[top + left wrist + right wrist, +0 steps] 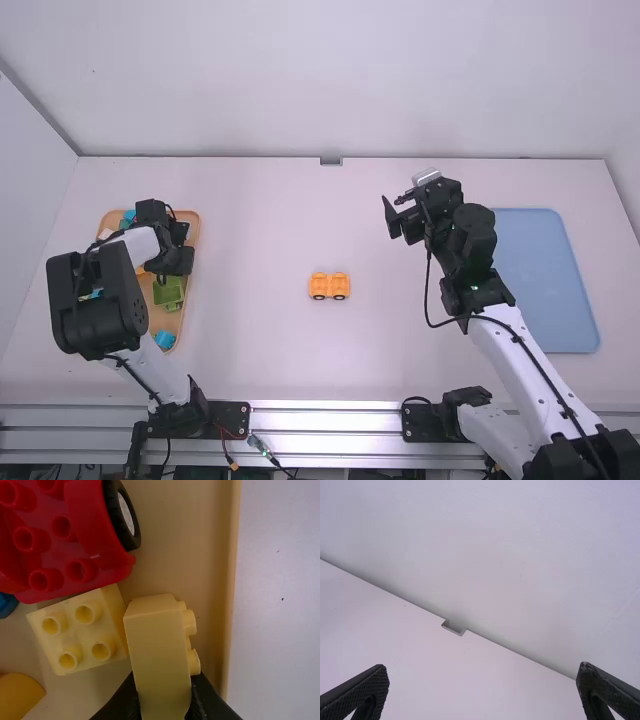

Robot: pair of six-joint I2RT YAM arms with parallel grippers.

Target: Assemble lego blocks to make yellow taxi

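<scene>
Clasping a yellow block in the left gripper at the tray, holding the right gripper spread, and apparently just starting assembly, with joining to the orange piece on the table pending.

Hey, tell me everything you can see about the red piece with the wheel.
The red piece looks like glossy plastic, with hollow round studs facing up and a black tire with a pale hub at one side. It runs past the left wrist view's edge. It lies in the tan tray, close beside a yellow block and a blue piece.
</scene>
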